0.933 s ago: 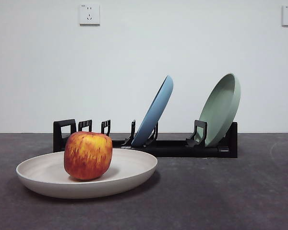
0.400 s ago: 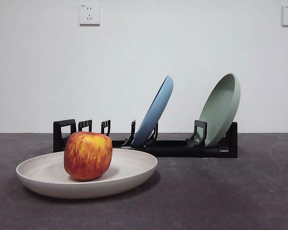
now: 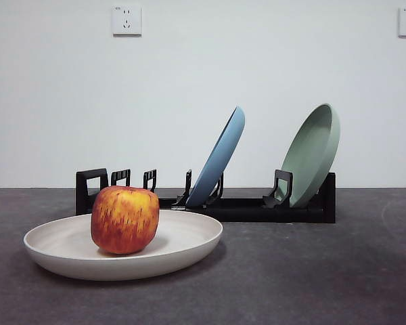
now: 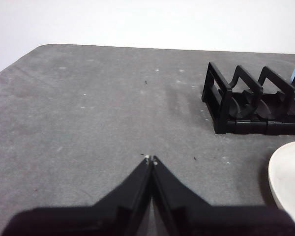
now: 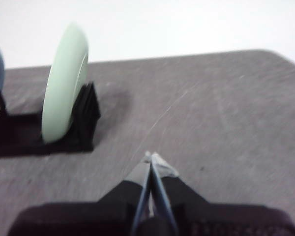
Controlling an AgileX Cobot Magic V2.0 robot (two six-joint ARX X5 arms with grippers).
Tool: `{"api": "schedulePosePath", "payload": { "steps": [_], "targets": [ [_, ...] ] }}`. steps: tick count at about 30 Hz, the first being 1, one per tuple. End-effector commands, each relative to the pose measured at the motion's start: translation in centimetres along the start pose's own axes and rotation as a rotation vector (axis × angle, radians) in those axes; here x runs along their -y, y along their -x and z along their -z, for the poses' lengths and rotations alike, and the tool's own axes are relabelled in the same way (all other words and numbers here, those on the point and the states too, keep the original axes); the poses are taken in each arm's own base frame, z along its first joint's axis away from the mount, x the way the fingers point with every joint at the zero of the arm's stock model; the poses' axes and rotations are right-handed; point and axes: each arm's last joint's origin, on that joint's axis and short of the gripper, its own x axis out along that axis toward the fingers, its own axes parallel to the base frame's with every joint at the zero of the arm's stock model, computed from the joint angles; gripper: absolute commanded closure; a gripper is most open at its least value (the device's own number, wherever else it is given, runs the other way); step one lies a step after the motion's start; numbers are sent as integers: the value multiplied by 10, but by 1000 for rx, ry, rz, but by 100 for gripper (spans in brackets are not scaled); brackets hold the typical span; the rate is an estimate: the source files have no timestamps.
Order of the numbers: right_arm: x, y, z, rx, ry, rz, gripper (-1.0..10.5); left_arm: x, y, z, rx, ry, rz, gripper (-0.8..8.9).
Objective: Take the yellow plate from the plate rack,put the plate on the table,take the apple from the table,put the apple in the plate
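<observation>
On the table [image 3: 311, 277], near the front, the yellow plate [image 3: 183, 247] is lying flat with the apple [image 3: 124, 220] sitting upright in it, left of center. Behind it the plate rack [image 3: 257, 206] is holding a blue plate [image 3: 220, 159] and a sage-green plate [image 3: 314, 152], both leaning. My left gripper [image 4: 150, 159] is hanging over bare table beside the rack's end, jaws pressed together, empty. My right gripper [image 5: 151, 158] is hovering near the green plate, jaws also together, empty.
</observation>
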Motion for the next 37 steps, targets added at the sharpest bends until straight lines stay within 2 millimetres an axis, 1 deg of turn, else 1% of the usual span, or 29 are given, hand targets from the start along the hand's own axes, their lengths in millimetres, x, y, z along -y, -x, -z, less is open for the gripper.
{"api": "schedulePosePath", "payload": {
  "steps": [1, 8, 13, 16, 21, 37],
  "targets": [
    [0, -1, 14, 7, -18, -29, 963, 0, -1, 4, -10, -8, 8, 816],
    [-2, -2, 30, -14, -25, -104, 963, 0, -1, 4, -10, -8, 8, 816],
    [-3, -2, 30, -18, -20, -143, 963, 0, -1, 4, -10, -8, 8, 816],
    [-4, -2, 30, -26, -61, -184, 963, 0, -1, 4, -10, -8, 8, 816],
    [-3, -2, 30, -23, -61, -151, 963, 0, -1, 4, -10, -8, 8, 816],
    [-3, -2, 30, -23, -61, -150, 963, 0, -1, 4, -10, -8, 8, 816]
  ]
}}
